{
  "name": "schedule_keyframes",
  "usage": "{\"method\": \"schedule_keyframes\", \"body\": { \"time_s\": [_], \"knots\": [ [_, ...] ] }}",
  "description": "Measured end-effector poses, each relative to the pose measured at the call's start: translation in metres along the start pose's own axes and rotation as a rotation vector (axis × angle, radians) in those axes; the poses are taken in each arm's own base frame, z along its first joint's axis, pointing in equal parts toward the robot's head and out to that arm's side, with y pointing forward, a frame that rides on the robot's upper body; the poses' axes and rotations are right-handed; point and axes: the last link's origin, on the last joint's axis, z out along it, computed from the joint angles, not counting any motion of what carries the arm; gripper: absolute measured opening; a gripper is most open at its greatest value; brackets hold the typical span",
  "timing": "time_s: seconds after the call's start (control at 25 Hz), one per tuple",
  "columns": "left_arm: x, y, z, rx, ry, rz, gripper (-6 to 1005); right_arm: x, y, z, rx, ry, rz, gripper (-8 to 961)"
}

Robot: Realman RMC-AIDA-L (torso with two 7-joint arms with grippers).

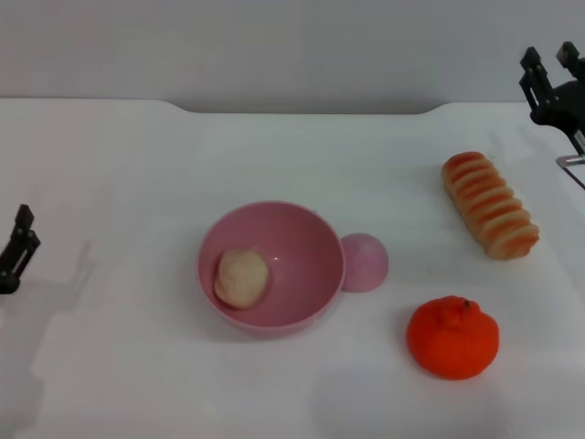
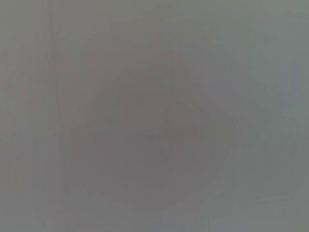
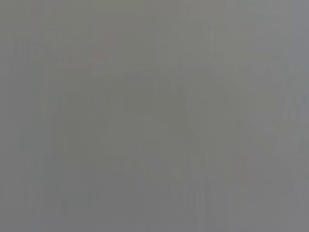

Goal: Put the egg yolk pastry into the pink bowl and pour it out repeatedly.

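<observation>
- The white table [image 1: 119, 384] carries everything; both wrist views show only a blank grey field and add nothing.
- The pink bowl [image 1: 302, 240] stands upright near the middle of the table, mouth up.
- The ridged bread roll [image 1: 490, 204] lies toward the robot's right, well apart from the bowl.
- The orange fruit [image 1: 453, 337] sits nearer the robot than the roll, also to the bowl's right.
- The bowl's pink-mauve handle sticks out from its right rim.
- The egg yolk pastry [image 1: 242, 278] lies inside the bowl, against its left inner wall.
- The right gripper [image 1: 551, 66] is raised at the far right edge, away from every object; its fingers stand a little apart and hold nothing.
- The left gripper [image 1: 18, 245] is raised at the left edge, well away from the bowl; whether its fingers are spread or pressed together cannot be told.
- Judged from this layout, the placing step is done and a pour is due: an arm would need to reach the bowl's rim, grip it firmly, and tip it.
</observation>
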Motion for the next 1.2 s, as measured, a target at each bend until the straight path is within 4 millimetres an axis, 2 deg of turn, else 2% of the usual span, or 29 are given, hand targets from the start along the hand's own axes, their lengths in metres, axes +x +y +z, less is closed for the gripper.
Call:
{"method": "schedule_keyframes", "body": {
  "time_s": [0.24,0.6,0.88,1.12,1.2],
  "knots": [
    [-0.002,0.006,0.003,-0.013,-0.012,-0.032,812,0.001,0.004,0.009,-0.006,0.027,0.0,480],
    [0.004,0.01,0.021,-0.041,0.011,-0.045,813,0.005,0.005,0.007,0.002,0.043,0.012,480],
    [0.007,0.01,0.028,-0.045,0.029,-0.039,813,0.02,0.009,-0.019,0.031,0.063,0.047,480],
    [0.014,-0.006,0.035,0.067,0.072,-0.05,813,0.017,0.024,-0.049,0.121,-0.038,-0.077,480],
    [0.017,-0.009,0.039,0.096,0.091,-0.054,813,0.017,0.025,-0.055,0.15,-0.05,-0.061,480]
  ]
}}
